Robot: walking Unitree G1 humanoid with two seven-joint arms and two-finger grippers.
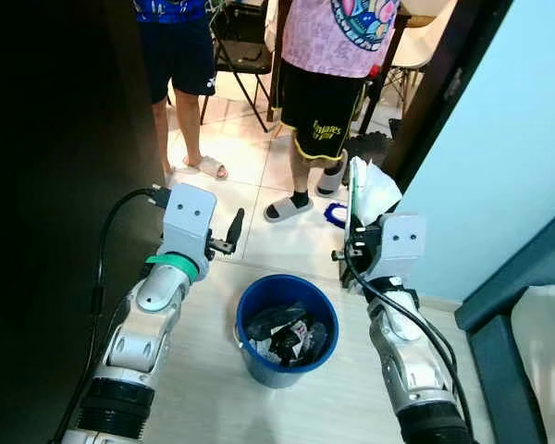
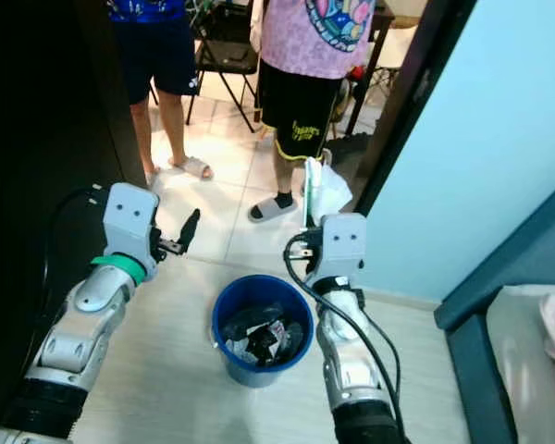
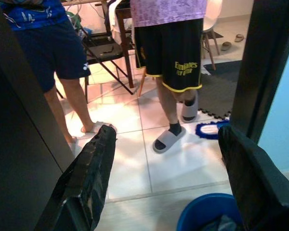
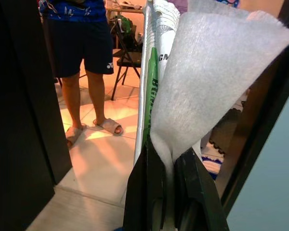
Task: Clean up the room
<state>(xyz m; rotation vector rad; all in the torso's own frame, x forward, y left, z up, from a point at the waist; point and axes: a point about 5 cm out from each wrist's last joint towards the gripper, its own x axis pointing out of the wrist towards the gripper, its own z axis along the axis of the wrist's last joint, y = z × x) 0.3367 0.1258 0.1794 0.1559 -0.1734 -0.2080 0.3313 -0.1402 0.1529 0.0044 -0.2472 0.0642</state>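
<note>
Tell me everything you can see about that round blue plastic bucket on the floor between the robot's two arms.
The round blue plastic bucket stands upright on pale wood-look flooring, between the robot's two arms and just short of the tiled doorway. Its top is open, with no lid in view, and its rim looks smooth and intact. Inside lies a heap of crumpled rubbish, mostly black with white and reddish scraps, filling it partway. Neither gripper touches it.

Bare floor (image 1: pixel 213 388) lies open around the blue bucket (image 1: pixel 287 330) at lower centre. Ahead, two people (image 1: pixel 328 83) block the doorway at the top. A dark wall (image 1: pixel 46 185) closes the left, a pale blue wall (image 1: pixel 499 157) the right.
</note>
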